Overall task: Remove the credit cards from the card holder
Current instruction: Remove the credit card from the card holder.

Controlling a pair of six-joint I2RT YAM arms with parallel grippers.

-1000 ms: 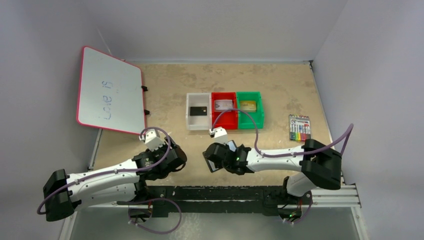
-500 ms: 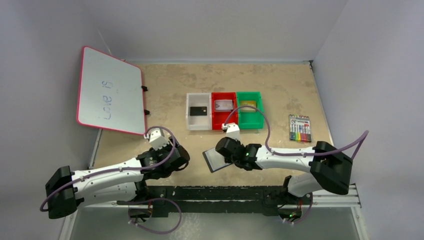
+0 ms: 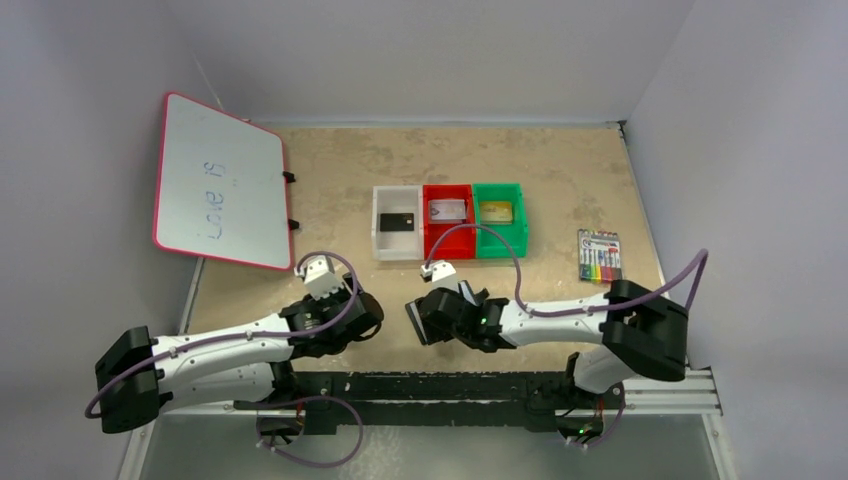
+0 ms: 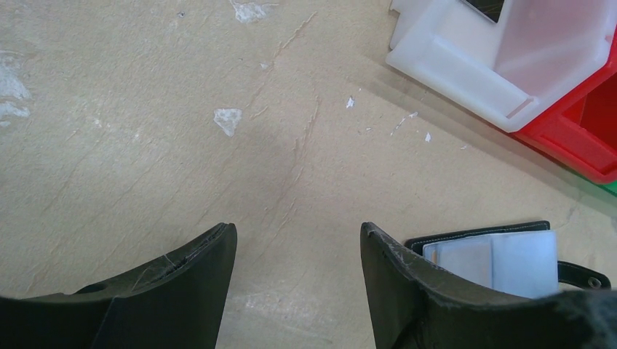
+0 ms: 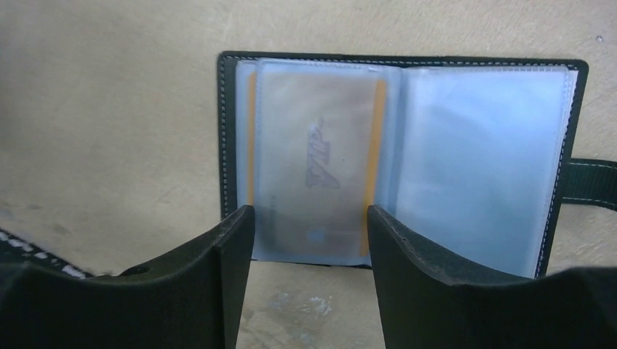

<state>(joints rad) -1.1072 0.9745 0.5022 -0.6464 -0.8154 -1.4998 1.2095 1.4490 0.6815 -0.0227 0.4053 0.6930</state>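
The black card holder (image 5: 473, 145) lies open flat on the table, its cloudy clear sleeves facing up. A card with orange edges (image 5: 316, 153) sits inside the left sleeve. My right gripper (image 5: 309, 214) stands open over the holder's near edge, gripping nothing. From above it covers most of the holder (image 3: 413, 320). My left gripper (image 4: 297, 229) is open over bare table, with the holder (image 4: 509, 258) just to its right. One credit card lies in each bin: black (image 3: 397, 221), silver (image 3: 448, 209), gold (image 3: 497, 211).
The white bin (image 3: 383, 235), red bin (image 3: 450, 238) and green bin (image 3: 500, 238) stand in a row beyond the grippers. A pack of coloured markers (image 3: 599, 254) lies at the right. A red-framed whiteboard (image 3: 215, 185) leans at the far left.
My right gripper has gone from shut to open. It swung right, then came back left over the card holder. The left arm crept slightly right, its gripper still open.
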